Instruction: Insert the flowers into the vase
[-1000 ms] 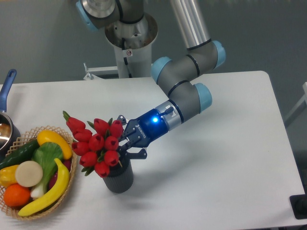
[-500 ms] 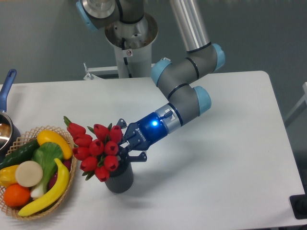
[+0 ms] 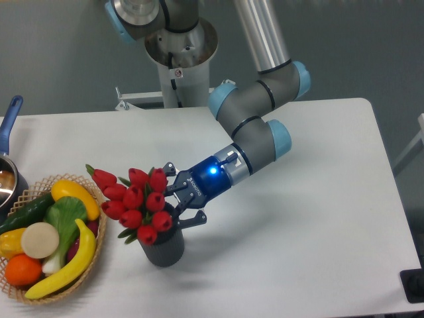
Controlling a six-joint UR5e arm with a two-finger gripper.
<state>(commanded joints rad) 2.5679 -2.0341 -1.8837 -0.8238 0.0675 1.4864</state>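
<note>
I'm seeing the gripper (image 3: 177,204) sitting over the vase (image 3: 161,244), near-left part of the table (image 3: 311,225). Its fingers are splaying apart w/ nothing pinched between them, so it's released. The flowers (image 3: 136,204) are standing in the vase mouth, buds leaning left toward the wicker basket (image 3: 98,246) of fruit & veg; stems are hidden inside the rim. Blue light is glowing on the wrist. A blue-handled pot (image 3: 9,165) is poking in at far left edge.
</note>
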